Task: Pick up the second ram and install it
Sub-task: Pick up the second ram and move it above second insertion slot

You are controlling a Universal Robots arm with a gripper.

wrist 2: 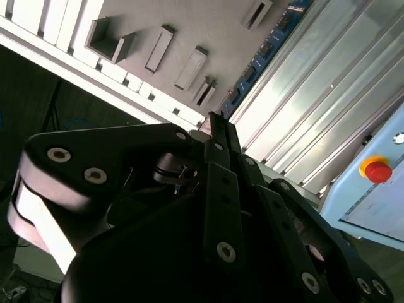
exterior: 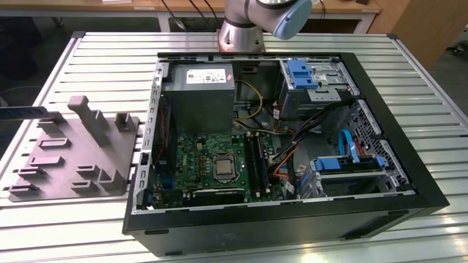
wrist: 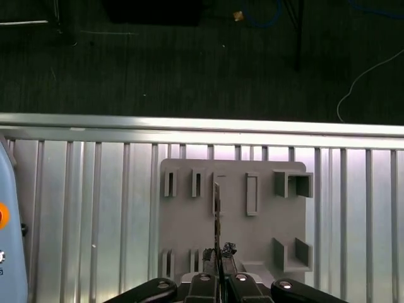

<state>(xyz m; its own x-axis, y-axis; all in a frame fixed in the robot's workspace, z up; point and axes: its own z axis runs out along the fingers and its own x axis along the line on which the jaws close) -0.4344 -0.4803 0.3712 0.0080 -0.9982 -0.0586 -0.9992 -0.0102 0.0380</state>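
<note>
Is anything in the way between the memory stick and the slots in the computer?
Nothing visible. The gripper is shut on the memory stick over the grey tray. The computer case lies open, and the cables run beside the slots, not across them.

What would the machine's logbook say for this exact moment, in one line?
claw: shut on memory stick | place: over grey tray | computer case: open on slatted table
</note>
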